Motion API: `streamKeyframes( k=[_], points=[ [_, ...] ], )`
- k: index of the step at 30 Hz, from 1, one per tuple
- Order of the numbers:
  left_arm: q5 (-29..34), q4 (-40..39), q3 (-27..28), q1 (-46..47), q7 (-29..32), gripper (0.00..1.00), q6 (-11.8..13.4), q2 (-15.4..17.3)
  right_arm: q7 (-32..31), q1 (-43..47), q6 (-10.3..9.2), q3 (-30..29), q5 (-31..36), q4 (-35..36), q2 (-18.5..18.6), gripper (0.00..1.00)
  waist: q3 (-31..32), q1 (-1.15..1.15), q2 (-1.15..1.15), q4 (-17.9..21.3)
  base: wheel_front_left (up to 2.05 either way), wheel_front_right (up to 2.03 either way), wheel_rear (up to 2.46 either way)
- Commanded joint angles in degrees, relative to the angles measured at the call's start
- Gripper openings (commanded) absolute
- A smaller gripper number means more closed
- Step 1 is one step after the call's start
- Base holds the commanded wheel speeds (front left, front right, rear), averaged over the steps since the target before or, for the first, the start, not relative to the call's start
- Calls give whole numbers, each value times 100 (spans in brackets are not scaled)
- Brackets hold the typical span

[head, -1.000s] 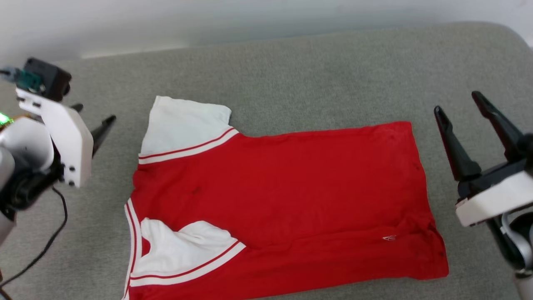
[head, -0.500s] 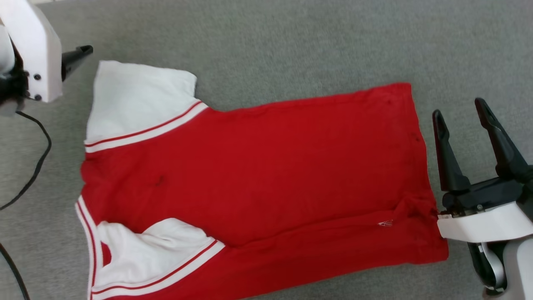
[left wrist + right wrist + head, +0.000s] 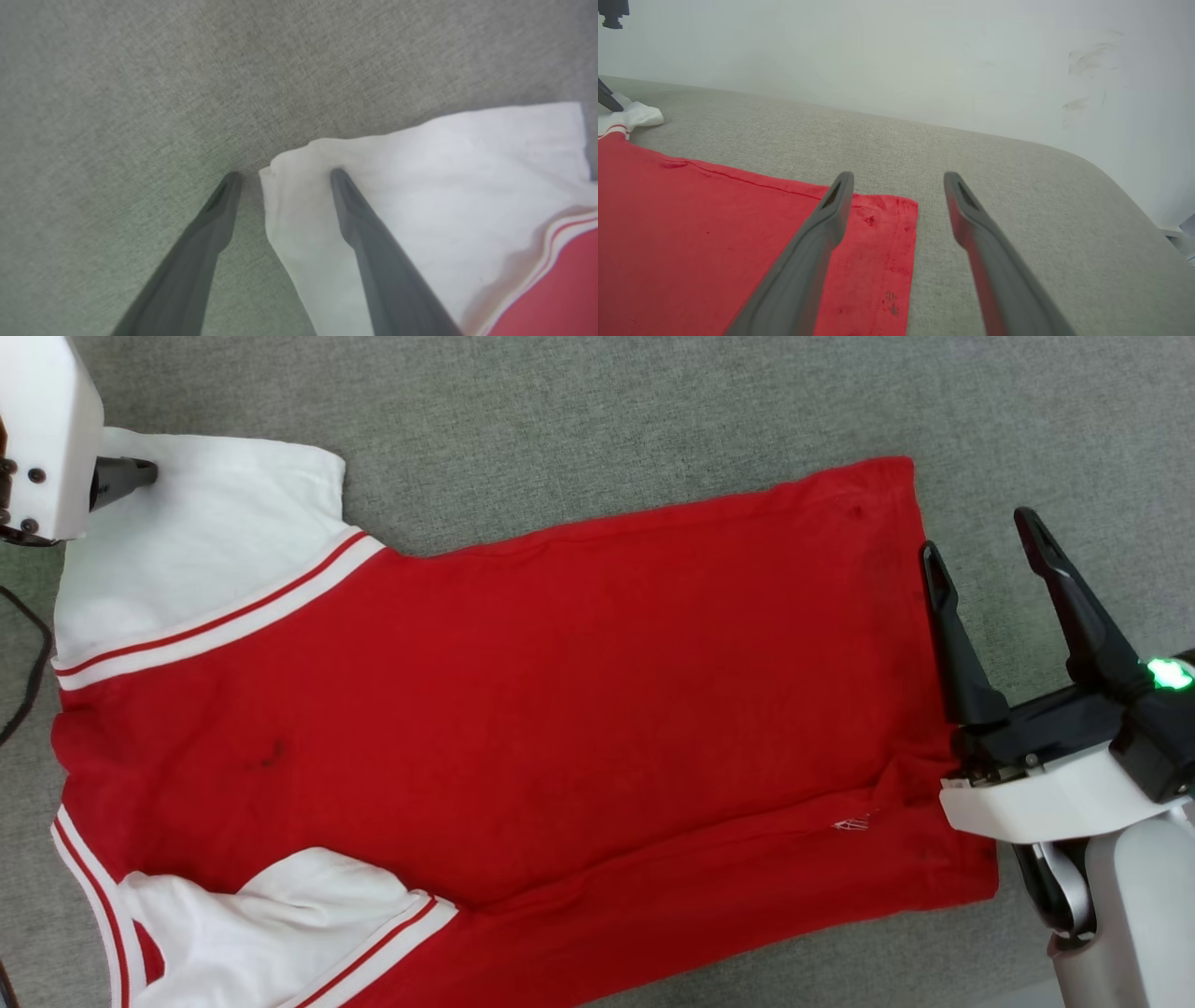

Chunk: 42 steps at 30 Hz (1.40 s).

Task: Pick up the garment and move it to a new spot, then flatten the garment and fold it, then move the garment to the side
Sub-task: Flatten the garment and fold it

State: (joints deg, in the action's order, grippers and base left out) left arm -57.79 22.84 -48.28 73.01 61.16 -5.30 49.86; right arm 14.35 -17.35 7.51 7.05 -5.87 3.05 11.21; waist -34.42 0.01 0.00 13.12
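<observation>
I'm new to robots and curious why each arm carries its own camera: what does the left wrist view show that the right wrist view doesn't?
Left wrist view: the left gripper, open, straddles the corner of the white sleeve, one tip at the cloth and the other at bare grey surface, with the striped trim close up.
Right wrist view: the right gripper, open, hangs over the red hem corner, with a pale wall behind.
Both: the garment lying on the grey surface, and the white sleeve, tiny in the right wrist view.
</observation>
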Motion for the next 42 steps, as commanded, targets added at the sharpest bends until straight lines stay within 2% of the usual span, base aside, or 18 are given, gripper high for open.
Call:
streamKeyframes(
  k=[1,2,7,12,17,22,28,32,35,38,42],
  points=[
    [-10,7,-105,-187,38,49,-37,-26,36,-94,-4,8,17,-24,-33,100,6,-1,0,-10,0,0,0],
    [-80,4,-88,-221,12,0,-56,-31,40,-115,-4,0,21,-45,-23,100,14,-1,0,-21,0,0,0],
    [10,-1,-103,-160,-209,0,-109,-70,-77,-389,-4,-115,94,-136,210,100,174,-1,0,-129,0,0,0],
    [-28,-1,-102,-195,-543,0,-162,-200,-668,-929,-4,29,87,-157,763,100,495,-1,0,-271,0,0,0],
    [-67,-153,-156,-253,-863,0,-195,-345,-2218,-1554,-4,757,-383,-305,1683,100,806,-1,0,-465,0,0,0],
    [-74,-429,-308,-304,-1002,0,-202,-428,-3905,-2200,-5,1734,-1537,-362,2595,100,965,-1,0,-667,0,0,0],
    [-79,-805,-454,-353,-1209,0,-208,-459,-5693,-3062,-4,2761,-2898,-447,3320,100,965,-1,0,-919,0,0,0],
    [-60,-993,-543,-330,-1345,0,-208,-490,-6636,-3577,-4,3137,-3603,-764,3463,100,877,-1,0,-1085,0,0,0],
    [-31,-1111,-598,-274,-1440,0,-209,-537,-7030,-3816,-4,3191,-3922,-1176,3312,100,788,-1,0,-1198,0,0,0],
    [-39,-1181,-626,-197,-1527,0,-209,-592,-7201,-3945,-4,3207,-4010,-1605,3151,100,690,-1,0,-1306,0,0,0],
    [18,-1241,-698,-107,-1635,0,-210,-608,-7093,-3963,-4,3263,-3974,-2127,2891,100,572,-1,0,-1416,0,0,0]
  ],
)
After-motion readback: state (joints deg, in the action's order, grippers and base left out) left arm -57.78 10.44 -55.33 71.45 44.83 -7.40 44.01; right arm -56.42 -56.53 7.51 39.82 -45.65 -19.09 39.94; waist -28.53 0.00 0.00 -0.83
